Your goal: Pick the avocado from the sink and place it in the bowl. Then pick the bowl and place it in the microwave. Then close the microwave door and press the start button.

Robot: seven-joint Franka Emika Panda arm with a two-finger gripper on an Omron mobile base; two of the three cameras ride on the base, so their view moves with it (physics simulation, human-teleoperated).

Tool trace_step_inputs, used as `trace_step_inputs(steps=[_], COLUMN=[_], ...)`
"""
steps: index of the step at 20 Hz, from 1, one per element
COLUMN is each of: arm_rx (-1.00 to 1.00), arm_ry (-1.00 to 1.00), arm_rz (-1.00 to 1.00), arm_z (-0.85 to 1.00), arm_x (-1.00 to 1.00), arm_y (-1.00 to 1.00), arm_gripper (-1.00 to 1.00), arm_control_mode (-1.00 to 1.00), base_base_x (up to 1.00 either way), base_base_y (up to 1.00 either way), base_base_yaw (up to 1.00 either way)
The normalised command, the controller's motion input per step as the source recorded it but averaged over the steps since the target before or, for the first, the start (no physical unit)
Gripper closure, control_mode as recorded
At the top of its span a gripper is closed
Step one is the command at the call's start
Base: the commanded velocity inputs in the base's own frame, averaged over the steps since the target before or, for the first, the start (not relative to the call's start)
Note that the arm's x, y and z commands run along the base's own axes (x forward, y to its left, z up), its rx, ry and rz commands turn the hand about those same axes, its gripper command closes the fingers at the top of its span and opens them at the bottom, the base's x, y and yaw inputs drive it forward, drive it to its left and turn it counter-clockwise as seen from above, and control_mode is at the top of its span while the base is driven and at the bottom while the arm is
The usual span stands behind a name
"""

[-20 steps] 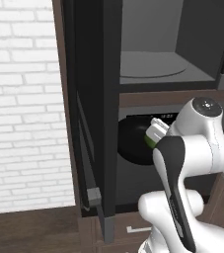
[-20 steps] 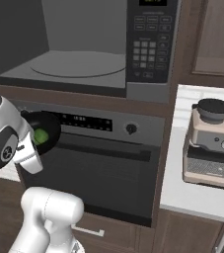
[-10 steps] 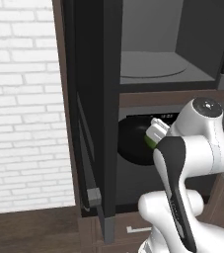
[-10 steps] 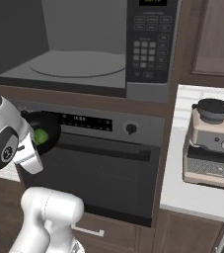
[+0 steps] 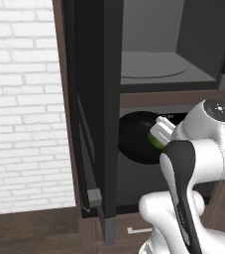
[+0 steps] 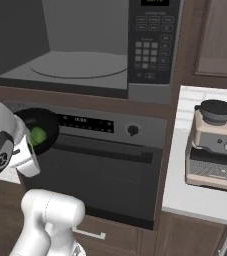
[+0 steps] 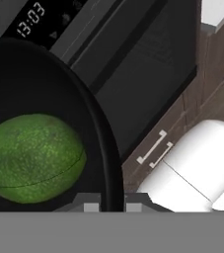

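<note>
Gripper (image 7: 105, 203): closed on the rim of the wide, shallow black round bowl (image 7: 39, 89); in the hand view the two dark finger tips sit at 6 o'clock, one on each side of the rim edge.
Bowl: held in the air in front of the oven, below the open microwave cavity; in the left base view the bowl (image 5: 136, 136) lies at 9 o'clock from the white wrist; in the right base view the bowl (image 6: 46, 125) lies at 2 o'clock from the wrist.
Avocado: small round bright green fruit (image 7: 32, 157), resting inside the bowl against its inner wall; also visible as a green patch in the left base view (image 5: 156, 142) and the right base view (image 6: 37, 135).
Microwave: wide grey steel box with pale grey cavity (image 6: 85, 55), open; round turntable plate (image 6: 80, 65) on its floor, nothing standing on it.
Microwave door: grey-framed panel with dark glass (image 5: 91, 99), swung out, seen nearly edge-on at 9 o'clock from the cavity in the left base view.
Control panel: dark keypad (image 6: 150, 47) at 3 o'clock from the cavity.
Oven: grey front with display strip, round knob and bar handle (image 6: 110, 150), directly below the microwave, behind the bowl.
Coffee machine: beige and steel unit (image 6: 215, 145) on the white counter (image 6: 185, 195), at 3 o'clock from the oven.
Wall: white brick (image 5: 20, 109), at 9 o'clock from the door.
</note>
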Motion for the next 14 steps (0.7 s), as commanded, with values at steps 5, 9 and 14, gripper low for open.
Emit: trace_step_inputs(steps=[5,9,14], arm_rx=[0.07,0.08,0.07], arm_ry=[-0.14,0.0,0.04], arm_rz=[-0.11,-0.15,-0.12], arm_z=[0.97,1.0,0.84], arm_x=[-0.23,0.13,0.32], arm_y=[-0.08,-0.17,-0.33], arm_gripper=[1.0,1.0,1.0], arm_control_mode=[-1.0,-1.0,-1.0], base_base_x=[0.0,0.0,0.0], base_base_y=[0.0,0.0,0.0], base_base_yaw=[0.0,0.0,0.0])
